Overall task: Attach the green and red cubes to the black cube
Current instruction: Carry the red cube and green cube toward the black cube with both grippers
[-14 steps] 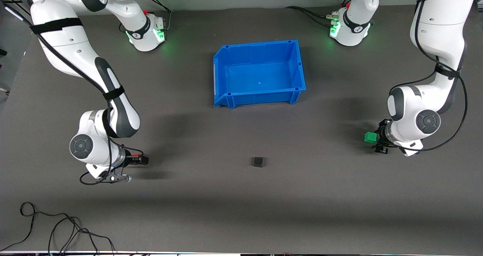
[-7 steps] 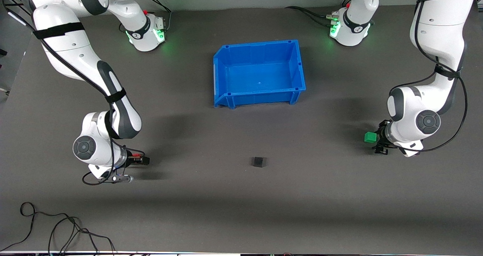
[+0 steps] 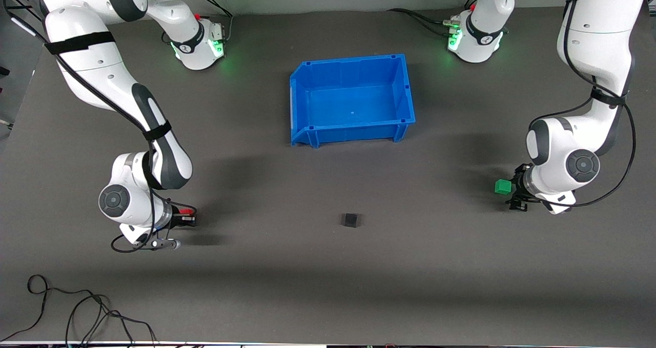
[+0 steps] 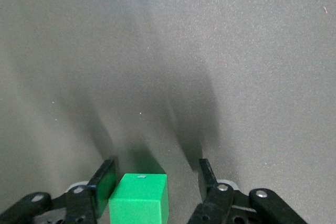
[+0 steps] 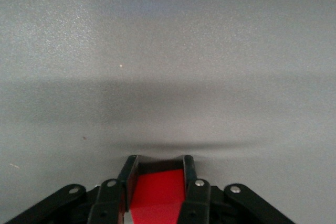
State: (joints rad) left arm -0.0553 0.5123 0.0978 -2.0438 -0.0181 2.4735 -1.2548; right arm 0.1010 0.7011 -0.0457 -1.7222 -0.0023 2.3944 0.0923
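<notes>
The right gripper [image 5: 157, 174] pinches the red cube [image 5: 157, 195], the left gripper [image 4: 157, 179] is spread around the green cube [image 4: 140, 199], and the black cube [image 3: 351, 219] sits alone at six o'clock of the blue bin [image 3: 302, 102], so nothing is joined yet.

Blue bin [image 3: 300, 99] sits open-top on the dark grey table [image 3: 441, 266], midway between the two ends, nothing inside it. Loose black cable [image 3: 77, 307] coiled at the table edge nearest the front camera, right arm's end.
</notes>
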